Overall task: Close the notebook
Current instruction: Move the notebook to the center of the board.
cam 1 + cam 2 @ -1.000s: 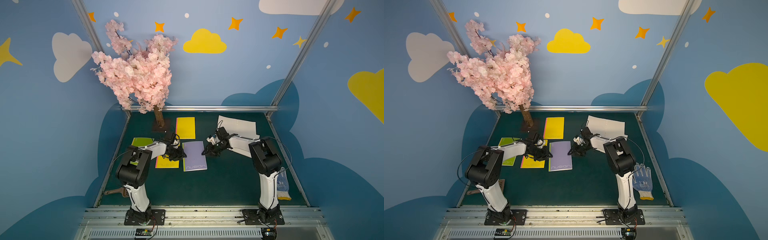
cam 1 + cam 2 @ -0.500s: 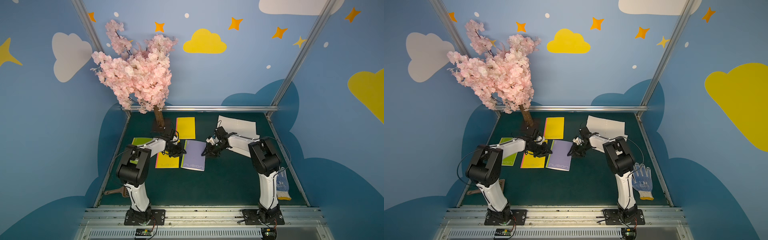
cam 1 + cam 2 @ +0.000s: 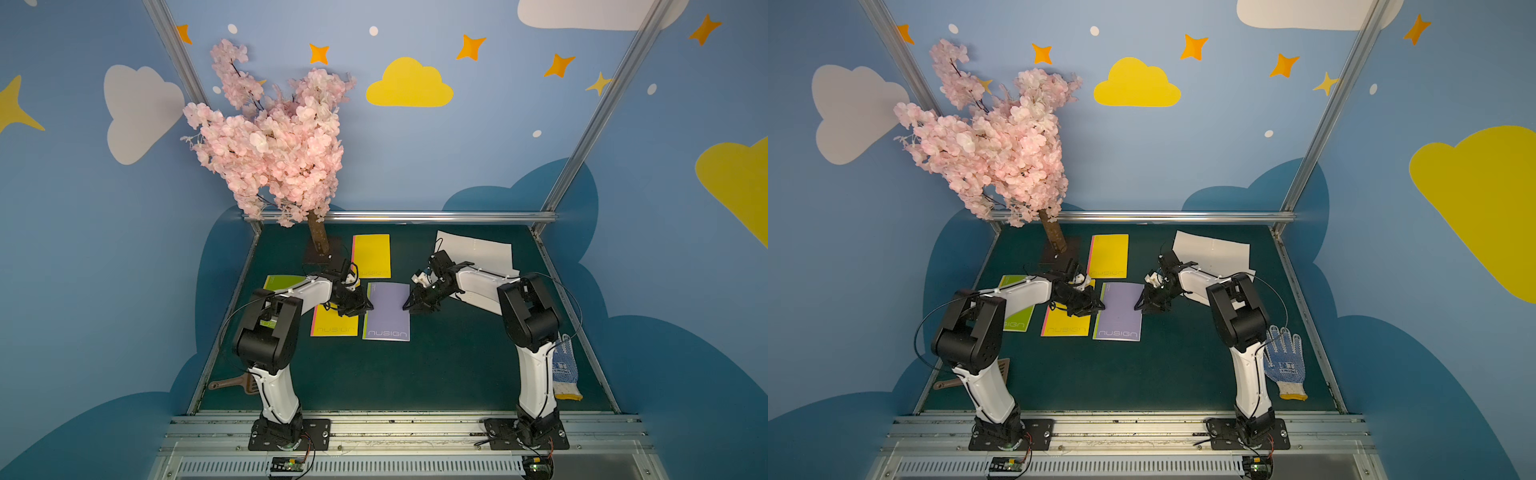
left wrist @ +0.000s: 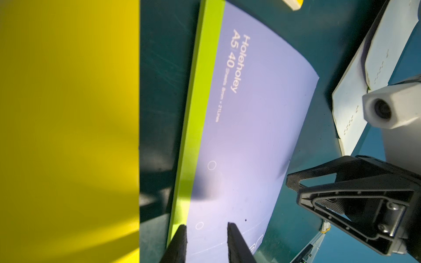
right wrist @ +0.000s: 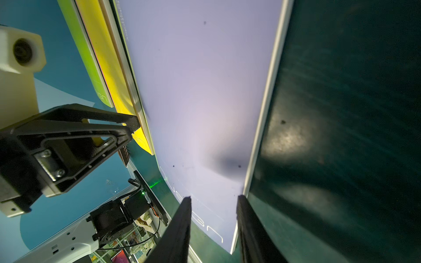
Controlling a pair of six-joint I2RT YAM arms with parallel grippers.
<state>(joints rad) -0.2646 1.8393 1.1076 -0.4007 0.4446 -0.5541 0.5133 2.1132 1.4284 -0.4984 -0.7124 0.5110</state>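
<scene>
Left gripper point(image 3: 368, 306) and right gripper point(image 3: 405, 308), both jaws slightly apart, sit on purple notebook point(image 3: 387, 318) mid-frame; skewed moments ago, now square, cover flat: likely closed.

Top views bright, sharp; wrist views soft, notebook point(image 5: 205, 91) shadowed.

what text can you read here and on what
"nusign": flat purple paper notebook, near end of cover.
"Holeholey A5 40": same cover, left wrist view; smaller print beside it blurred.
"nusign": yellow paper notebook beside it.
Blue-dotted white fabric glove: mark too small.
</scene>
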